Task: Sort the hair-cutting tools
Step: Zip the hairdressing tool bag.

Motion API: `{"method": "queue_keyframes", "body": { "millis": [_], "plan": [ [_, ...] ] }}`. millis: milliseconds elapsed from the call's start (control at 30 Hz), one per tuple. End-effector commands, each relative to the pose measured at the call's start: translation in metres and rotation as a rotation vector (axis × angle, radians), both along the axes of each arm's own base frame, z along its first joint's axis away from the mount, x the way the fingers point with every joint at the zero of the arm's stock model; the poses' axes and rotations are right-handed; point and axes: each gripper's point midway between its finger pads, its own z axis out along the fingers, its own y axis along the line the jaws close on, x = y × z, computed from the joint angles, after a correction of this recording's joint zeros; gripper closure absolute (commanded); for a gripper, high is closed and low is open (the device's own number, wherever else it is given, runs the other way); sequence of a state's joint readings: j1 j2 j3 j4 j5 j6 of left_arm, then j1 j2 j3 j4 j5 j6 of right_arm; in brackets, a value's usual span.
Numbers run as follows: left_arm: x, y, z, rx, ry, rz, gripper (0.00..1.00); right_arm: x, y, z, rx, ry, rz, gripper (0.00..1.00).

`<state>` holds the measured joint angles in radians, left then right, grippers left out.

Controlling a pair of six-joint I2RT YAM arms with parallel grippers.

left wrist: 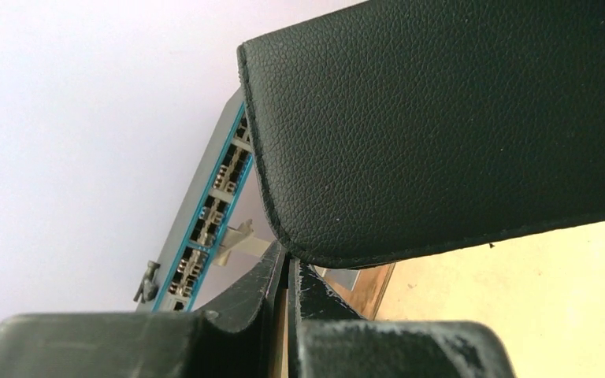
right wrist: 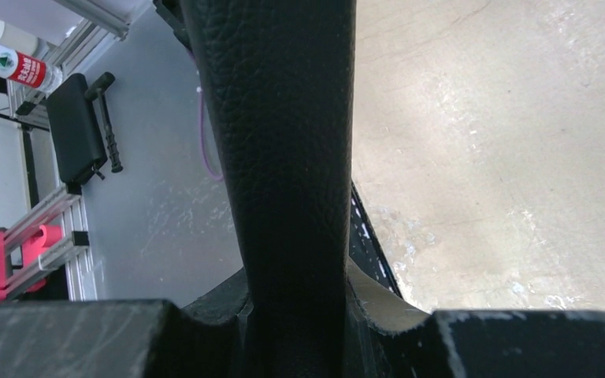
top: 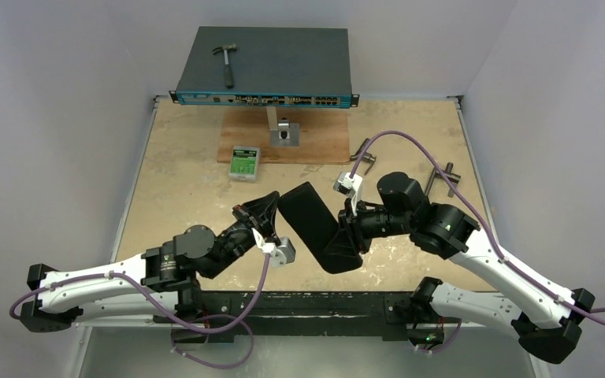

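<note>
Pale walls close in a tan worktop on three sides. At its far edge sits a grey network switch with a hammer lying on its lid. Just in front of it lies a wooden board carrying a small metal bracket, and a green-and-white box rests at the board's near left corner. Two grey T-handle tools lie towards the right edge, close to the right arm in the top view.

Over the middle of the worktop, both arms hold a black pouch of grained leather-like material. It is lifted clear of the surface and tilted, with its upper end to the left and its lower end to the right. The left pincer is closed tight at the pouch's upper left corner. From its wrist camera the fingertips meet right on the stitched rim of the rounded flap, so it appears to nip that rim, though the contact is partly hidden. The right pincer is clamped narrowly around the pouch's lower part, and its wrist view shows the black body standing between the two fingers and filling the gap.

No view shows any of the hair-cutting tools in the open, and I cannot tell whether they are inside the pouch.
</note>
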<state>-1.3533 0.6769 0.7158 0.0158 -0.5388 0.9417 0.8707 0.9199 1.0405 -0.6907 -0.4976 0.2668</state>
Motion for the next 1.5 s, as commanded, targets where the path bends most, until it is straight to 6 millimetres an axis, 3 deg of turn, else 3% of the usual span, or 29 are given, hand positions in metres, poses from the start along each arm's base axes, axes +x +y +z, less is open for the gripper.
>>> {"method": "queue_keyframes", "body": {
  "millis": [0, 200, 367, 533, 600, 767, 933, 1000, 1200, 1467],
  "plan": [
    [-0.016, 0.008, 0.096, -0.239, -0.122, -0.094, 1.0, -0.011, -0.013, -0.034, -0.115, 0.096, -0.009, 1.0],
    [-0.022, 0.0, 0.102, -0.248, -0.081, -0.15, 1.0, -0.009, -0.008, -0.028, -0.081, 0.089, -0.011, 1.0],
    [-0.017, 0.0, 0.079, -0.262, -0.023, -0.118, 1.0, -0.011, -0.001, -0.008, 0.027, 0.058, -0.001, 1.0],
    [-0.008, 0.011, 0.062, -0.354, 0.054, -0.036, 1.0, -0.01, 0.001, -0.003, 0.059, 0.03, 0.007, 1.0],
    [-0.001, 0.023, 0.058, -0.407, 0.081, 0.029, 0.89, -0.009, 0.002, -0.002, 0.07, 0.023, 0.009, 1.0],
    [0.006, 0.055, 0.051, -0.518, 0.137, 0.133, 0.42, -0.01, 0.003, 0.0, 0.076, 0.009, 0.025, 1.0],
    [0.014, 0.101, 0.047, -0.666, 0.204, 0.285, 0.26, -0.017, 0.004, -0.002, 0.085, 0.01, 0.077, 1.0],
    [0.01, 0.109, 0.048, -0.722, 0.286, 0.272, 0.19, -0.022, 0.004, -0.006, 0.078, 0.021, 0.114, 1.0],
    [-0.039, 0.062, 0.048, -0.725, 0.623, -0.128, 0.07, -0.028, 0.005, -0.006, 0.064, 0.013, 0.173, 1.0],
    [-0.087, -0.008, 0.033, -0.593, 1.062, -0.456, 0.0, -0.031, 0.01, 0.005, 0.063, -0.055, 0.21, 1.0]
  ]
}}
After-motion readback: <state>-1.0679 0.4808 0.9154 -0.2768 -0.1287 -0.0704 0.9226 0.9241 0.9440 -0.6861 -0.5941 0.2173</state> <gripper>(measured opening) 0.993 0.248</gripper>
